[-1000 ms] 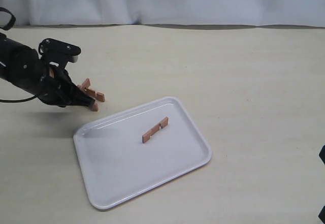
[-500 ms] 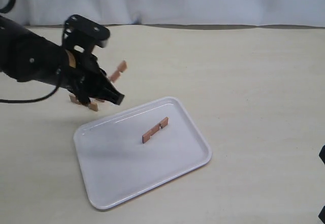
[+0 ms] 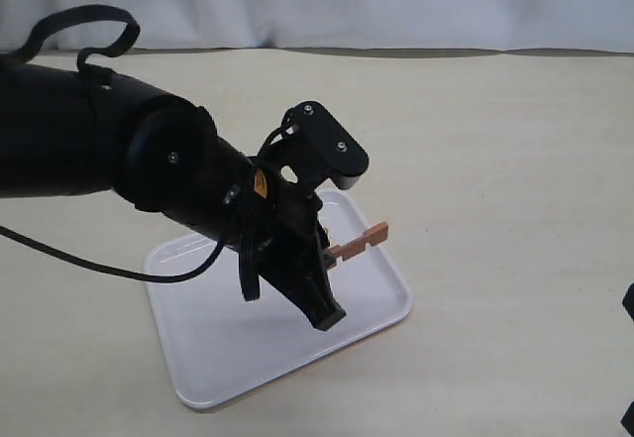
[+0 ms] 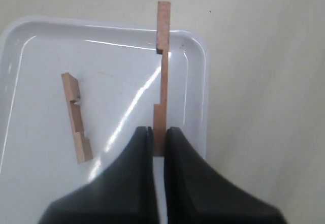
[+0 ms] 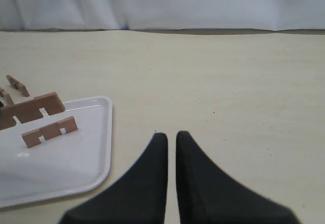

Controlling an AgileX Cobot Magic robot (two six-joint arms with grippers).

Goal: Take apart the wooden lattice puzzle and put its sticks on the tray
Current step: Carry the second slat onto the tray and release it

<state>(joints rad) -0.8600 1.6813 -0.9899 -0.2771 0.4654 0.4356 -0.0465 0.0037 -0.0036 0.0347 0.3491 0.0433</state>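
Note:
My left gripper (image 4: pixel 159 135) is shut on one end of a notched wooden stick (image 4: pixel 162 76), which hangs above the white tray (image 4: pixel 40 82) near its rim. In the exterior view that stick (image 3: pixel 362 240) juts out from the left gripper (image 3: pixel 329 256) over the right part of the tray (image 3: pixel 381 303). A second stick (image 4: pixel 76 117) lies flat in the tray. What is left of the lattice puzzle (image 5: pixel 18 86) lies on the table beyond the tray; the left arm hides it in the exterior view. My right gripper (image 5: pixel 171 137) is shut on nothing, well above bare table beside the tray (image 5: pixel 96 153).
The bulky black left arm (image 3: pixel 149 169) covers much of the tray and the table behind it. A white curtain (image 3: pixel 396 1) runs along the far table edge. Bare tabletop (image 3: pixel 495 160) lies to the right of the tray.
The left arm has swung right from the puzzle on the table to above the tray, carrying one stick pulled from the puzzle. The stick lying in the tray has not moved.

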